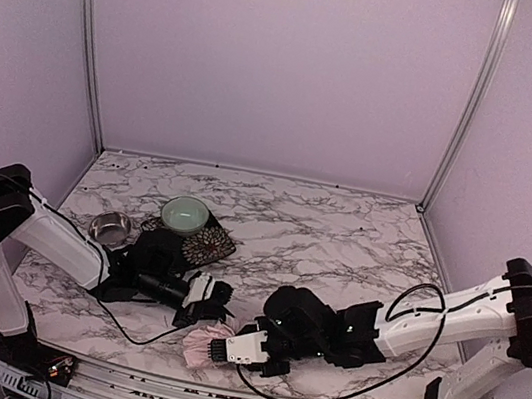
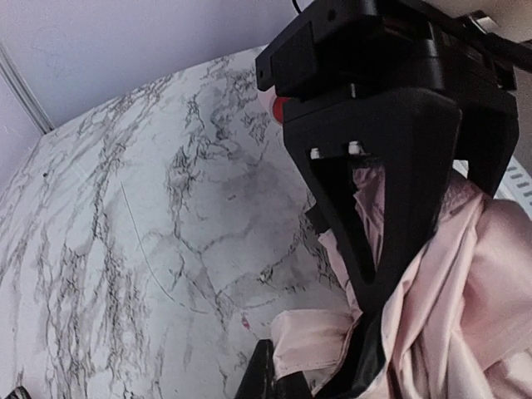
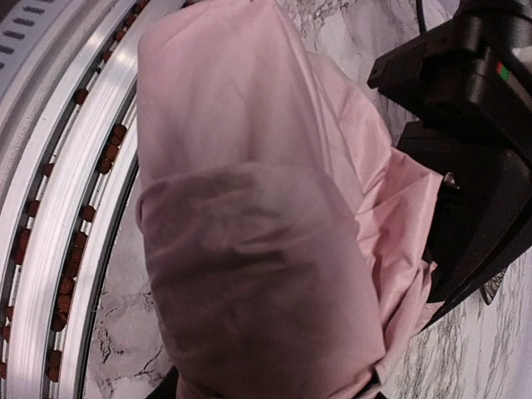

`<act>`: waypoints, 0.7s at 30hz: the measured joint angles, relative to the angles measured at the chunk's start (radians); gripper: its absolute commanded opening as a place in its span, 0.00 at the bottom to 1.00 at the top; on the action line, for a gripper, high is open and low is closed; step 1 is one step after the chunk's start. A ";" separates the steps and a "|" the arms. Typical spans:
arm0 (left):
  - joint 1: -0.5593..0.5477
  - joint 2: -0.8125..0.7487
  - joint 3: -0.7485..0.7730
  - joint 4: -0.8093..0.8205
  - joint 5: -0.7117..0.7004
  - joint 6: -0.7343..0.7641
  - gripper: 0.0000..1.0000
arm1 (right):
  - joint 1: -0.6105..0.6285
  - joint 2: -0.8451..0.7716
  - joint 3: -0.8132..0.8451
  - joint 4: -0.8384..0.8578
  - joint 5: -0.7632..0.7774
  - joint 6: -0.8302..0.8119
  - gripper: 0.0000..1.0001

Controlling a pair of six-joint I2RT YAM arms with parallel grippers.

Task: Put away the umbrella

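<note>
Right wrist: pale pink umbrella (image 3: 249,208)

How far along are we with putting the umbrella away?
Done: the umbrella looks collapsed into a pink bundle. In hand: the left gripper and right gripper both meet at it; their grip is hidden by fabric. Remaining: the fabric is loose and crumpled, with no strap visible around it.

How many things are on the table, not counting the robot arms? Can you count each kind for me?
Bowls: 2, the green bowl and the metal bowl
Mats: 1, the dark patterned mat
Umbrellas: 1, the pink umbrella
Total: 4
</note>
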 measured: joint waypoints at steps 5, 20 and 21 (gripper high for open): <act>-0.002 0.034 -0.003 -0.112 -0.053 0.022 0.00 | 0.030 0.159 0.035 0.052 0.073 -0.008 0.00; 0.013 0.093 0.090 -0.014 -0.480 -0.052 0.64 | 0.027 0.275 0.120 0.077 0.010 0.075 0.00; 0.018 0.086 0.095 -0.002 -0.513 -0.059 0.65 | 0.024 0.275 0.122 0.072 0.004 0.078 0.00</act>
